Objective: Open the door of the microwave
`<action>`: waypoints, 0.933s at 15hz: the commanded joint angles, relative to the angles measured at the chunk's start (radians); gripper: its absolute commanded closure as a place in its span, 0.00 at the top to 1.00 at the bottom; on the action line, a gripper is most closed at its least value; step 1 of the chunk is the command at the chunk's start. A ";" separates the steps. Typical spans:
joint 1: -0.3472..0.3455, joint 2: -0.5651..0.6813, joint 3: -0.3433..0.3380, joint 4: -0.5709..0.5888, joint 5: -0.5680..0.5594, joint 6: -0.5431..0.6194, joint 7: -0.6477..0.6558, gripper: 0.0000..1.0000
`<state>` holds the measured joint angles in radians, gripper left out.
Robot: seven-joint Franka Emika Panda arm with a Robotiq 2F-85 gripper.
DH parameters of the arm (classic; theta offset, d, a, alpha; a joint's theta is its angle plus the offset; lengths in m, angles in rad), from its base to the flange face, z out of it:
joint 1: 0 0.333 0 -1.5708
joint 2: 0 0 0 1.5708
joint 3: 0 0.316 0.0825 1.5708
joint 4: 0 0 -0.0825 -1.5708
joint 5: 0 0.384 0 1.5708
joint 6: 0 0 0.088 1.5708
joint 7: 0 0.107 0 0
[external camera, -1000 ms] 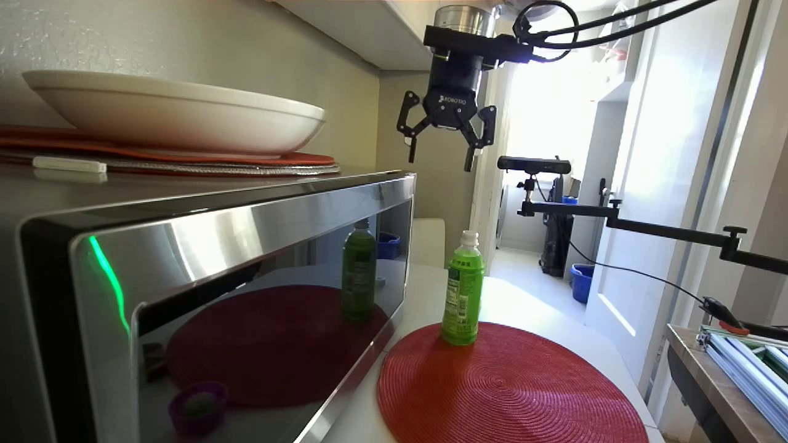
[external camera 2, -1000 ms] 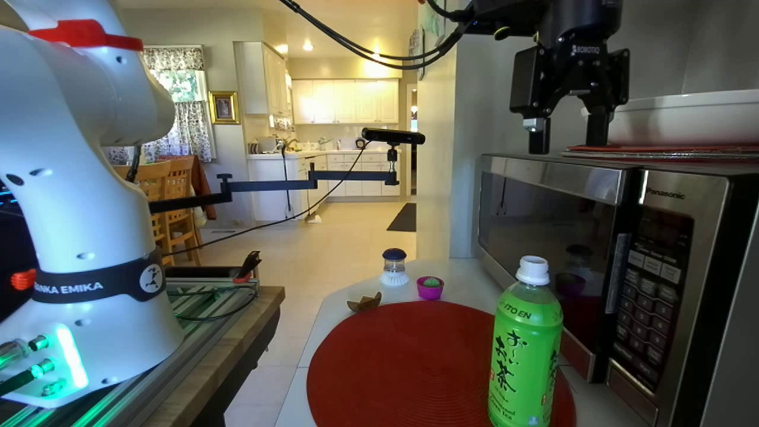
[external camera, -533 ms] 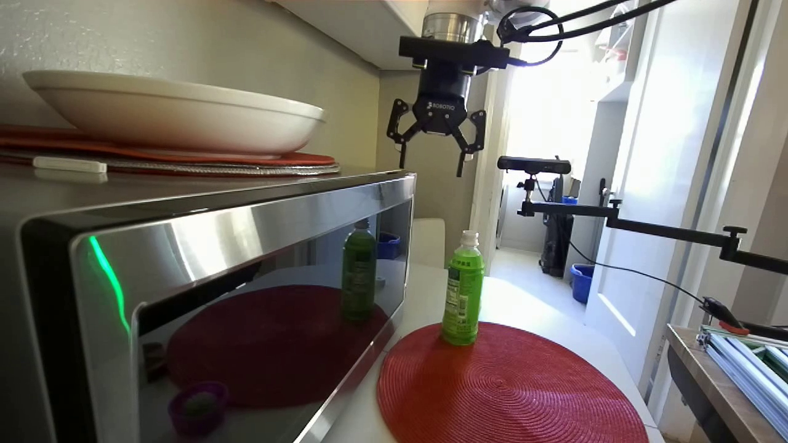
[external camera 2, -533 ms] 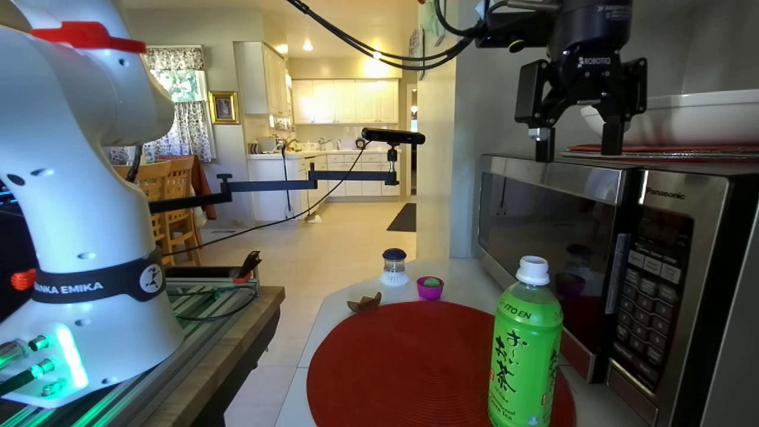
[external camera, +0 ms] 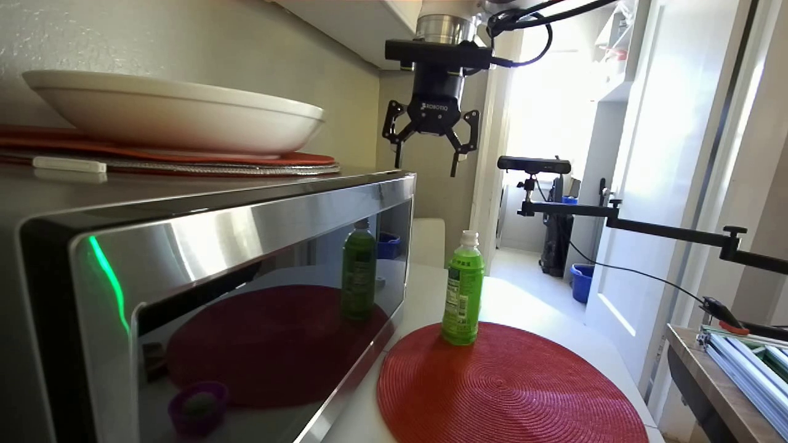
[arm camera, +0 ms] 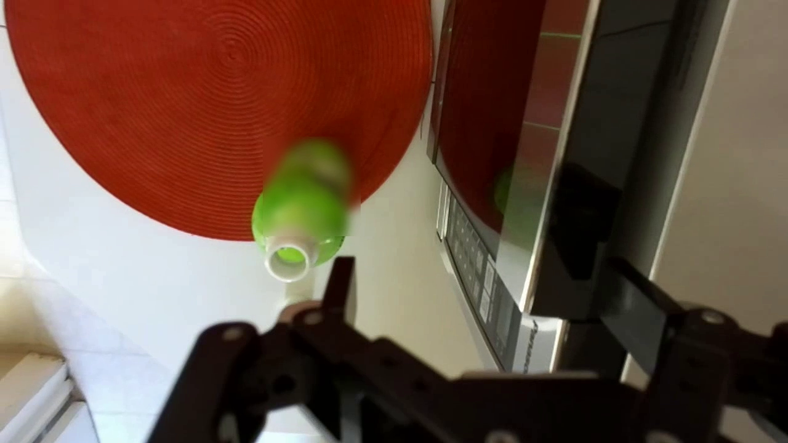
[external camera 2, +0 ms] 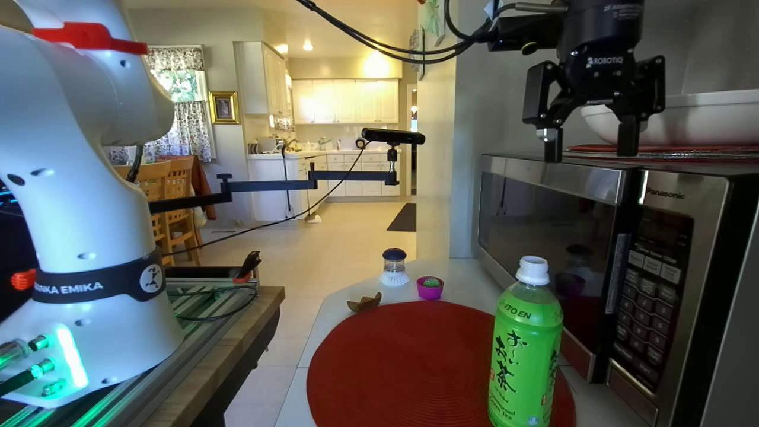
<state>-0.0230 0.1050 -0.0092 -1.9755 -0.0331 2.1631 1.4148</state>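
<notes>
The microwave (external camera 2: 705, 249) stands against the wall with its keypad at one end. Its door (external camera 2: 545, 219), steel-framed with dark glass, is slightly ajar, standing out from the keypad panel; it also shows in an exterior view (external camera: 295, 215) and in the wrist view (arm camera: 551, 111). My gripper (external camera: 426, 167) is open and empty, pointing down at the keypad end, slightly above the microwave's top edge; it also shows in an exterior view (external camera 2: 590, 153). In the wrist view, my gripper (arm camera: 480, 271) has one finger over the microwave top and one in front of its face, apart from the door.
A green bottle (external camera 2: 525, 356) stands on a red round mat (external camera: 505, 381), close in front of the microwave. A white bowl (external camera: 178, 117) on red mats sits on the microwave. A purple pot (external camera 2: 430, 290), brush (external camera 2: 394, 270) and wooden piece (external camera 2: 364, 303) stand on the counter.
My gripper has moved toward the microwave, left in an exterior view and right and a little down in the opposite one. It stays open. The door and bottle have not moved.
</notes>
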 commanded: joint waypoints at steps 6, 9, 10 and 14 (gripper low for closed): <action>0.016 0.039 -0.016 0.032 -0.009 -0.026 0.045 1.00; 0.018 0.041 -0.017 0.046 -0.018 -0.070 0.059 1.00; 0.018 0.042 -0.018 0.052 -0.021 -0.090 0.065 1.00; 0.022 0.039 -0.016 0.073 -0.028 -0.182 0.085 1.00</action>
<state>-0.0195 0.1266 -0.0115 -1.9366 -0.0335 2.0469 1.4596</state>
